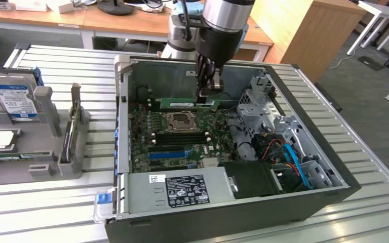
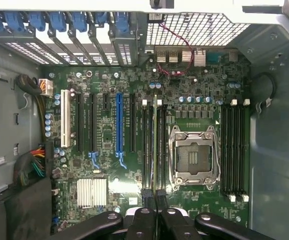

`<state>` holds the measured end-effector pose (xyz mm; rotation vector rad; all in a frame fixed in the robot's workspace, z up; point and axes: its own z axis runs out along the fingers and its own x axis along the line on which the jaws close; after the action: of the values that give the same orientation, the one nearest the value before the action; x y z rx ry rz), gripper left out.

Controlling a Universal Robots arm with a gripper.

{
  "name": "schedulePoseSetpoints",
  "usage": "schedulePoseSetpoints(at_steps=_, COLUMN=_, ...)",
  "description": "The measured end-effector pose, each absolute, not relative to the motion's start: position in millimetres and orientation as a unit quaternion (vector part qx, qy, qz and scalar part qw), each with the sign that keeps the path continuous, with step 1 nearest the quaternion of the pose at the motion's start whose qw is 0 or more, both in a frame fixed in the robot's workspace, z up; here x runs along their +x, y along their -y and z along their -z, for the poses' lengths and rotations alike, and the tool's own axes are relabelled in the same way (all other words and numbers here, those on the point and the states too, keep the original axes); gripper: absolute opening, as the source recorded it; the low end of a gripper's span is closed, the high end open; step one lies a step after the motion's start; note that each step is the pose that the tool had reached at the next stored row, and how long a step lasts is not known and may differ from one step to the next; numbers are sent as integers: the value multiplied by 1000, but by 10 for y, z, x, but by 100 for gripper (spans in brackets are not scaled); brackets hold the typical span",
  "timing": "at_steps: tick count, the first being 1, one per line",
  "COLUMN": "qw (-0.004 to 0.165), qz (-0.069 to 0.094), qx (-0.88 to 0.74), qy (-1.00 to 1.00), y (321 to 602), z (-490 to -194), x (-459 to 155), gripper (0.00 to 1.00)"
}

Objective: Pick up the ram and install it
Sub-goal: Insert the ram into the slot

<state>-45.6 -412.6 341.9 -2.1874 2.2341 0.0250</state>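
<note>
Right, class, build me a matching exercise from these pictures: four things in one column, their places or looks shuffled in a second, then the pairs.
1 ram
2 hard drive
3 processor socket
4 power supply

A silver box with a black label
B clamped in the gripper, inside the case
C metal-framed, between memory slots
D standing in the grey rack

Pairs: 1-B, 2-D, 3-C, 4-A.

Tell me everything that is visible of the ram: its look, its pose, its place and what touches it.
The ram is a slim, long green circuit-board strip with a pale label on its face. It stands on its long edge, level, inside the open computer case, over the memory slots beside the CPU socket. The end effector is shut on its upper edge, toward the exterior view's right.
</note>
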Motion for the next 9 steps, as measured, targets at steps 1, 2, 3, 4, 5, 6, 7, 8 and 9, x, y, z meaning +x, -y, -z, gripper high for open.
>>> schedulePoseSetpoints(at_steps=1, qw=7, qz=-8, qx=-700, qy=-714, y=4126, z=-3410, x=-456, gripper=12)
schedulePoseSetpoints(at_steps=2, qw=7, qz=-8, qx=-700, qy=-714, y=4126, z=-3402, x=-456, gripper=12)
schedulePoseSetpoints(at_steps=3, qw=7, qz=-8, qx=-700, qy=-714, y=4126, z=-3393, x=-456, gripper=12)
schedulePoseSetpoints(at_steps=4, qw=7, qz=-8, qx=-700, qy=-714, y=4126, z=-3385, x=-456, gripper=12)
schedulePoseSetpoints(at_steps=5, qw=7, qz=-8, qx=-700, qy=-714, y=4126, z=-3377, x=-456, gripper=12)
schedulePoseSetpoints(at_steps=6, qw=7, qz=-8, qx=-700, qy=-714, y=4126, z=-3370, x=-456, gripper=12)
schedulePoseSetpoints(at_steps=7, qw=7, qz=-8, qx=-700, qy=-715, y=4126, z=-3362, x=-456, gripper=12)
schedulePoseSetpoints(at_steps=8, qw=7, qz=-8, qx=-700, qy=-715, y=4126, z=-3354, x=-456, gripper=12)
schedulePoseSetpoints(at_steps=9, qw=7, qz=-8, qx=-700, qy=-715, y=4126, z=-3346, x=-456, gripper=12)
